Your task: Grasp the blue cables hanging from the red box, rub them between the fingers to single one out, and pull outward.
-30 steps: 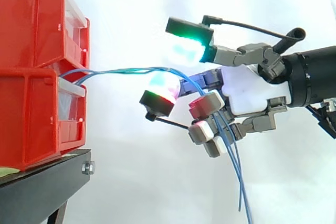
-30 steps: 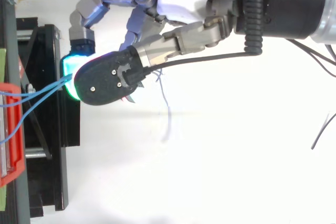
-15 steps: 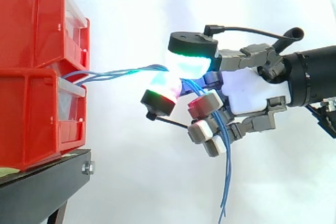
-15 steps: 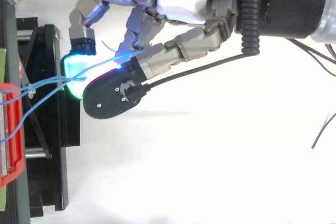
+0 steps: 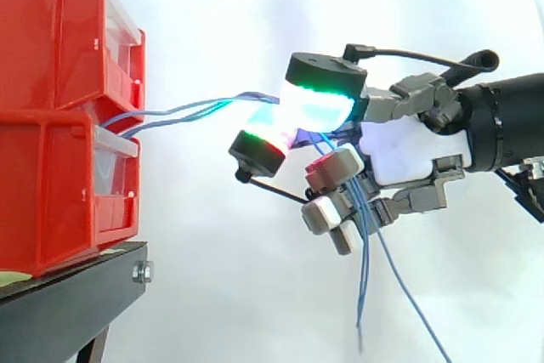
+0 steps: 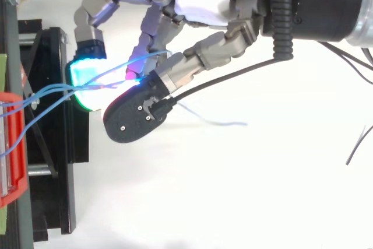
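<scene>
Black arm point(image 5: 510, 125) reaches in level from the right. Its hand point(image 5: 408, 150) is curled, glowing pads point(image 5: 319, 104) pinched on the blue cables point(image 5: 187, 110). Red bins point(image 5: 51, 108) are stacked on a black stand point(image 5: 68, 303) at left. The cables run from the lower bin's front to the hand, loose ends hanging beneath it.

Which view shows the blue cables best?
Side view: the blue cables run from the red box through the fingers of the hand, loose ends hanging below. Top view shows the box-to-fingers stretch; the hand covers most of the rest.
</scene>
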### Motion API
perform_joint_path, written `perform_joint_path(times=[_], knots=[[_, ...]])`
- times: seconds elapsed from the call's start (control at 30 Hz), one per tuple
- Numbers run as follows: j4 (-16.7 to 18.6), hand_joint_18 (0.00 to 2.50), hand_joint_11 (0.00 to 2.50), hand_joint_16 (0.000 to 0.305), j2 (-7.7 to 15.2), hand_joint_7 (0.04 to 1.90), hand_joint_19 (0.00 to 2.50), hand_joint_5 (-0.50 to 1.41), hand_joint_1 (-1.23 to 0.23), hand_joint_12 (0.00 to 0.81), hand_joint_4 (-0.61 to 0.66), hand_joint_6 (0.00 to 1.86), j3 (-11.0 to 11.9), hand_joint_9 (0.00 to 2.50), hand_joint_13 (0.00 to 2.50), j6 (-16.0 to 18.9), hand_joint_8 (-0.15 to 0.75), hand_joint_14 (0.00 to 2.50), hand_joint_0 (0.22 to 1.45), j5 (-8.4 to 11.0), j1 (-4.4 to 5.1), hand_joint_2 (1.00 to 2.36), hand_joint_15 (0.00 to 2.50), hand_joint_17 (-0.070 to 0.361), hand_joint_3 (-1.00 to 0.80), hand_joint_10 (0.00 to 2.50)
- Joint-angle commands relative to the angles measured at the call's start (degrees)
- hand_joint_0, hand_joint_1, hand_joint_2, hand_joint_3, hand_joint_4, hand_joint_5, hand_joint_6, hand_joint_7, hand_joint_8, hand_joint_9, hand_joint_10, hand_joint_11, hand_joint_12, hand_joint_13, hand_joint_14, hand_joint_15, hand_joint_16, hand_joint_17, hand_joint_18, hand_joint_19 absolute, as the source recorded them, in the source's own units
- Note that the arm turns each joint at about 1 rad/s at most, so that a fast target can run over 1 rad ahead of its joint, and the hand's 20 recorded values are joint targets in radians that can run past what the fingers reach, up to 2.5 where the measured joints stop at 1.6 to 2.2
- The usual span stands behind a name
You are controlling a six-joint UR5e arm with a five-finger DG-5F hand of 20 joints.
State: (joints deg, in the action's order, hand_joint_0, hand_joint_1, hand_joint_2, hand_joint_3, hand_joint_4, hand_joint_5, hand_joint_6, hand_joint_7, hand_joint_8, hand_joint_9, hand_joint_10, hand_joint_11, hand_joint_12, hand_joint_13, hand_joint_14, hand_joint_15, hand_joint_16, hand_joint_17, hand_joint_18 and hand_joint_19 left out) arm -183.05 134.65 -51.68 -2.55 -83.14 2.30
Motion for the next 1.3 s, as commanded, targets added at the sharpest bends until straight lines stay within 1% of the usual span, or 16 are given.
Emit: perform_joint_path(times=[0.0, 0.23, 0.3, 0.37, 0.47, 0.5, 0.67, 0.7, 0.77, 0.83, 0.9, 1.03, 1.07, 1.1, 1.2, 1.27], knots=[[-0.02, 0.91, 1.07, 0.055, 0.00, 0.95, 0.81, -0.15, -0.82, 0.393, 0.05, 0.92, 0.17, 1.28, 1.06, 0.00, 0.306, 0.03, 0.51, 0.00, -0.10, 1.00, 0.75, 0.124, -0.50, 0.02], [-0.81, 0.95, 1.05, 0.061, 0.00, 0.93, 0.82, -0.16, -0.74, 0.422, 0.07, 0.91, 0.44, 1.28, 1.08, 0.00, 0.335, 0.03, 0.45, -0.35, -0.36, 1.00, 0.75, 0.138, -0.50, 0.02], [-1.78, 0.95, 1.04, 0.063, -0.18, 0.92, 0.82, -0.16, -0.71, 0.431, 0.07, 0.90, 0.52, 1.29, 1.08, 0.00, 0.340, 0.03, 0.44, -1.06, -0.54, 1.00, 0.75, 0.141, -0.50, 0.02], [-2.04, 0.96, 1.03, 0.063, -0.53, 0.91, 0.82, -0.16, -0.71, 0.435, 0.07, 0.90, 0.52, 1.29, 1.08, 0.00, 0.342, 0.03, 0.44, -1.14, -0.54, 1.00, 0.74, 0.142, -0.50, 0.02], [-2.48, 0.94, 1.05, 0.061, -0.88, 0.92, 0.83, -0.16, -0.67, 0.427, 0.07, 0.90, 0.52, 1.28, 1.08, -0.09, 0.337, 0.02, 0.46, -1.14, -0.54, 1.00, 0.74, 0.138, -0.50, 0.02], [-2.66, 0.92, 1.04, 0.059, -0.88, 0.94, 0.85, -0.16, -0.64, 0.419, 0.06, 0.90, 0.52, 1.28, 1.07, -0.09, 0.326, 0.03, 0.49, -1.14, -0.63, 1.00, 0.75, 0.132, -0.50, 0.02], [-3.10, 0.89, 1.05, 0.054, -1.05, 0.98, 0.87, -0.15, -0.60, 0.397, 0.05, 0.89, 0.52, 1.30, 1.07, -0.09, 0.312, 0.03, 0.56, -1.14, -0.54, 1.00, 0.76, 0.121, -0.50, 0.02], [-3.10, 0.89, 1.06, 0.054, -1.05, 0.98, 0.87, -0.15, -0.61, 0.396, 0.05, 0.89, 0.52, 1.30, 1.07, 0.00, 0.307, 0.03, 0.56, -1.14, -0.54, 1.00, 0.76, 0.120, -0.50, 0.03], [-3.10, 0.89, 1.06, 0.053, -1.05, 0.98, 0.87, -0.15, -0.64, 0.388, 0.04, 0.89, 0.44, 1.30, 1.07, -0.09, 0.301, 0.03, 0.60, -1.14, -0.54, 1.01, 0.77, 0.118, -0.42, 0.02], [-3.10, 0.89, 1.06, 0.052, -1.05, 0.98, 0.88, -0.15, -0.65, 0.385, 0.04, 0.89, 0.52, 1.30, 1.07, -0.09, 0.300, 0.03, 0.60, -1.14, -0.63, 1.01, 0.77, 0.117, -0.39, 0.03], [-3.10, 0.91, 1.06, 0.054, -1.05, 0.99, 0.85, -0.15, -0.71, 0.398, 0.03, 0.89, 0.44, 1.31, 1.08, -0.09, 0.315, 0.03, 0.61, -1.14, -0.54, 1.01, 0.76, 0.122, -0.30, 0.02], [-3.10, 0.93, 1.07, 0.055, -1.05, 1.00, 0.84, -0.15, -0.80, 0.397, 0.03, 0.90, 0.52, 1.29, 1.08, -0.09, 0.314, 0.03, 0.64, -1.14, -0.54, 1.01, 0.76, 0.124, -0.23, 0.02], [-3.10, 0.92, 1.07, 0.053, -1.05, 0.98, 0.84, -0.16, -0.82, 0.391, -0.01, 0.91, 0.52, 1.27, 1.07, -0.09, 0.302, 0.03, 0.66, -1.14, -0.54, 1.01, 0.75, 0.119, -0.23, 0.03], [-3.10, 0.91, 1.08, 0.051, -1.05, 1.01, 0.83, -0.17, -0.86, 0.376, -0.05, 0.92, 0.44, 1.24, 1.06, -0.09, 0.290, 0.03, 0.69, -1.14, -0.54, 1.02, 0.75, 0.115, -0.24, 0.02], [-3.19, 0.91, 1.07, 0.051, -1.05, 0.99, 0.81, -0.17, -0.87, 0.375, -0.08, 0.93, 0.44, 1.24, 1.06, -0.18, 0.286, 0.03, 0.71, -0.70, -0.54, 1.01, 0.75, 0.115, -0.28, 0.03], [-3.01, 0.90, 1.08, 0.050, -1.05, 1.00, 0.82, -0.18, -0.87, 0.369, -0.12, 0.93, 0.52, 1.23, 1.05, -0.26, 0.286, 0.03, 0.75, -0.79, -0.54, 1.01, 0.74, 0.112, -0.34, 0.02]])
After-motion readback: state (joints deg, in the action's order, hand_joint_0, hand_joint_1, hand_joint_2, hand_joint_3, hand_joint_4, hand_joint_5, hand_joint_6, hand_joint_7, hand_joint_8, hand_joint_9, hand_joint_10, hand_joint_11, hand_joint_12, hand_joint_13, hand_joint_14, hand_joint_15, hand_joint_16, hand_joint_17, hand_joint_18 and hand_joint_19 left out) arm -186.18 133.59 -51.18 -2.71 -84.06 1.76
